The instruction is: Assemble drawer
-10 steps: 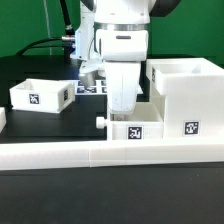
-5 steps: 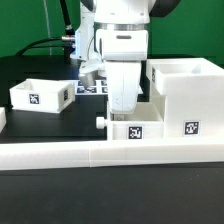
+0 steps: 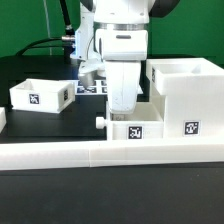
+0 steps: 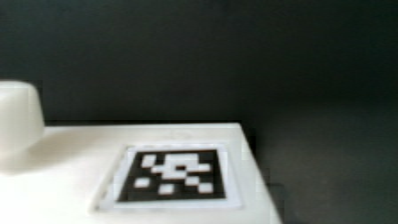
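Observation:
A small white tray (image 3: pixel 132 130) with a tag and a side knob (image 3: pixel 100 122) sits against the front rail, touching the large cube-like housing (image 3: pixel 186 96) on the exterior view's right. My gripper (image 3: pixel 124 108) reaches straight down into this tray; its fingertips are hidden by the tray wall, so the jaws' state is unclear. A second small tray (image 3: pixel 42 95) lies apart on the exterior view's left. The wrist view shows a white tagged face (image 4: pixel 175 175) and a rounded knob (image 4: pixel 15 118) close up, with no fingers in sight.
The long low white border rail (image 3: pixel 100 152) runs across the front. The marker board (image 3: pixel 90 88) lies behind the gripper. Black cables (image 3: pixel 50 45) hang at the back before a green backdrop.

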`<state>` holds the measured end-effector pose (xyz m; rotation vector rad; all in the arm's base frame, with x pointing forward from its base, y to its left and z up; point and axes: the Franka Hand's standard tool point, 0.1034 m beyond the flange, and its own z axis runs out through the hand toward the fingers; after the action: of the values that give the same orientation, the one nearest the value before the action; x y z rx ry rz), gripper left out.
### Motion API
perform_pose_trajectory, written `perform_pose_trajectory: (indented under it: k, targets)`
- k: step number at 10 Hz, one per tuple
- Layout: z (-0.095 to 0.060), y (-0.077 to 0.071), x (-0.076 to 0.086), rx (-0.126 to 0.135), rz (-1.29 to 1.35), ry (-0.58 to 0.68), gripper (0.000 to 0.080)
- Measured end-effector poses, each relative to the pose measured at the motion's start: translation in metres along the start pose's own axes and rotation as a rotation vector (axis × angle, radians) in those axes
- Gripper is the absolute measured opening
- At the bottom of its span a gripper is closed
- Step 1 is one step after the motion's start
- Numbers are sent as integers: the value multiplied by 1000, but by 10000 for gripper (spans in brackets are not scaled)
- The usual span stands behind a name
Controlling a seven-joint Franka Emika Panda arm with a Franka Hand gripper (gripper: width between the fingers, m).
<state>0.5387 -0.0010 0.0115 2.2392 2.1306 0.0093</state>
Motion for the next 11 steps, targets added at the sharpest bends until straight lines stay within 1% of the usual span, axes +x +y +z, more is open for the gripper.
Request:
perform_pose_trajectory:
  k: [6, 11]
  targets:
    - [0, 1, 2, 6, -15, -10, 42]
    - [0, 2, 0, 5, 6, -10, 42]
